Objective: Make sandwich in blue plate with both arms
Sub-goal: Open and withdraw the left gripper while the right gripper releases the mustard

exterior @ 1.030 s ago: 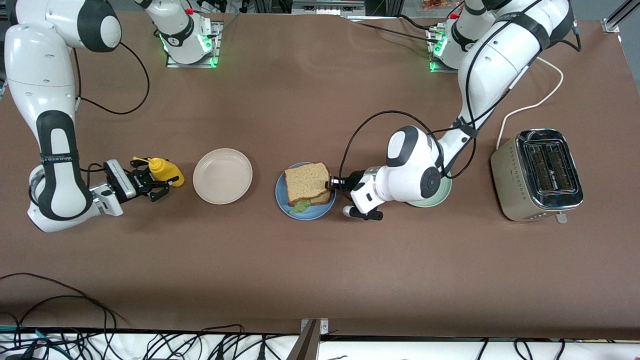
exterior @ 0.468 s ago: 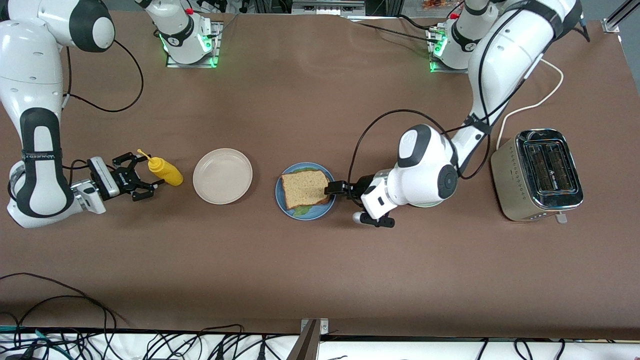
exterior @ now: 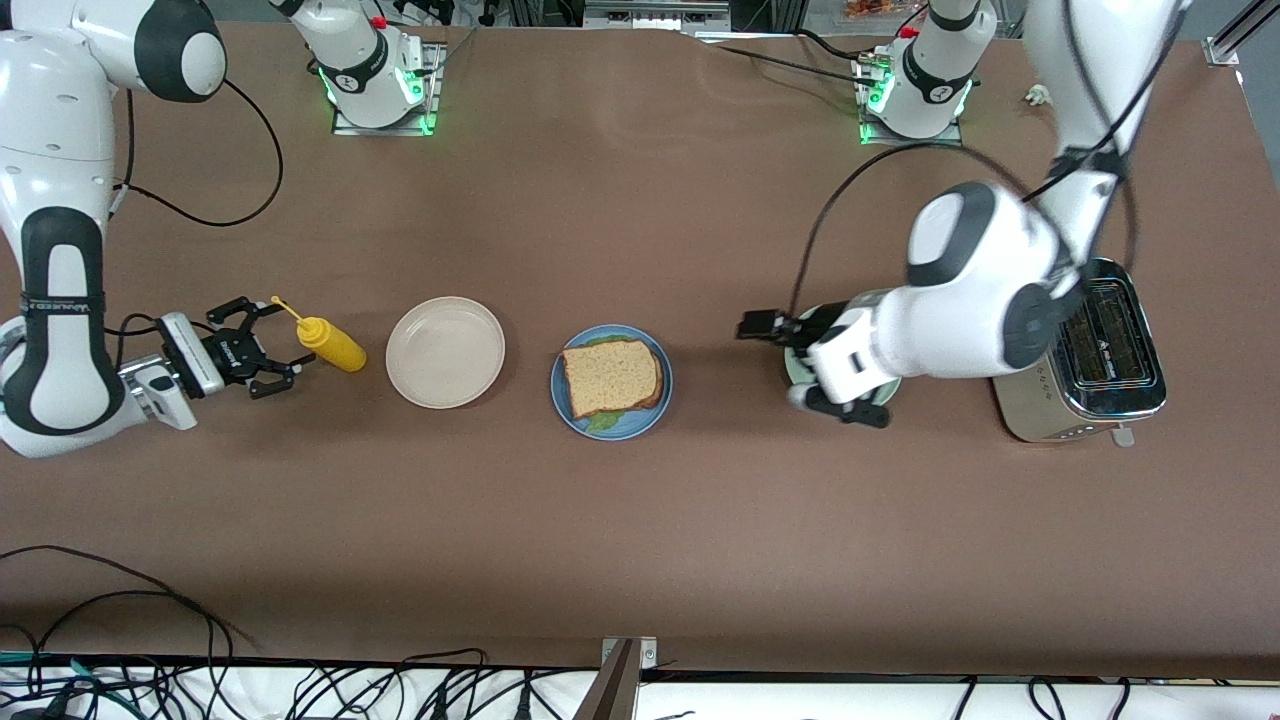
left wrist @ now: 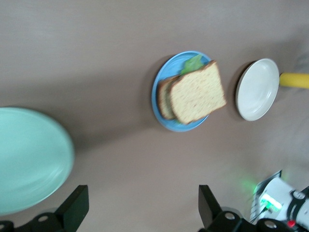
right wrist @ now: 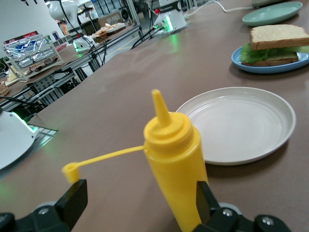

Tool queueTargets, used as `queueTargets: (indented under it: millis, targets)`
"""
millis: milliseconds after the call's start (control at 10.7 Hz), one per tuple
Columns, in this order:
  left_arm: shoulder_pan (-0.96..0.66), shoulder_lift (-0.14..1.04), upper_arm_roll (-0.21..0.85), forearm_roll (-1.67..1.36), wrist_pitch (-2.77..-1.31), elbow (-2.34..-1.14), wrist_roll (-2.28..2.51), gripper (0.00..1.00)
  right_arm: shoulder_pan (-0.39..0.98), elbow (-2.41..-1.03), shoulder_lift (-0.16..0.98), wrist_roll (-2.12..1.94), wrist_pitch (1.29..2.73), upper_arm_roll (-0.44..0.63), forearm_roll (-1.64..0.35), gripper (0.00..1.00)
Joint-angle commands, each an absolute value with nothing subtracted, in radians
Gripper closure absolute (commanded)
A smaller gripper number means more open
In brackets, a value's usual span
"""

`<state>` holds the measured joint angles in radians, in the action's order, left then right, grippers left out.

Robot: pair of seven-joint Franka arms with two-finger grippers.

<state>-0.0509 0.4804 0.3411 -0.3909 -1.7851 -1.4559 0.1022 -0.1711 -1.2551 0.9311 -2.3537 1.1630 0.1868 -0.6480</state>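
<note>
The sandwich (exterior: 612,378) lies on the blue plate (exterior: 640,422): a brown bread slice on top, green lettuce (exterior: 600,420) peeking from under it. My left gripper (exterior: 757,325) is open and empty, up over the table between the blue plate and the pale green plate (exterior: 792,366). In the left wrist view the sandwich (left wrist: 197,92) on its blue plate (left wrist: 169,67) lies well away from my left gripper (left wrist: 141,212). My right gripper (exterior: 270,345) is open at the yellow squeeze bottle (exterior: 332,343). In the right wrist view the bottle (right wrist: 176,164) stands right at the fingertips (right wrist: 72,198), not gripped.
A beige-white plate (exterior: 445,352) lies between the bottle and the blue plate. A steel toaster (exterior: 1085,350) stands at the left arm's end, partly under the left arm. The bottle's cap hangs open on its strap (right wrist: 72,170).
My left gripper let go of the top bread slice, which now lies flat on the sandwich, and drew back toward the green plate. My right gripper backed slightly off the bottle.
</note>
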Motion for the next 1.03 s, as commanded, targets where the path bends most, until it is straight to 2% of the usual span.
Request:
queueTargets:
  millis: [0,187,562,937]
  targets:
    - [-0.054,0.281,0.203,-0.315,-1.585,-1.496,-0.036,0.0,-0.173,-1.161,0.901,-2.188,1.065,0.192,-0.592,0.0]
    - [-0.054,0.192,0.151,-0.211,-1.501,-1.496,-0.092,0.0,-0.17,-1.122,0.853,-2.067,1.052,0.19,-0.559,0.0]
    - [-0.055,0.046,0.08,-0.068,-1.422,-1.488,-0.103,0.0,-0.158,-1.112,0.79,-1.909,1.048,0.189,-0.522,0.0]
    - [-0.032,-0.034,0.081,-0.006,-1.405,-1.5,-0.104,0.0,-0.08,-1.104,0.732,-1.568,1.063,0.19,-0.483,0.0]
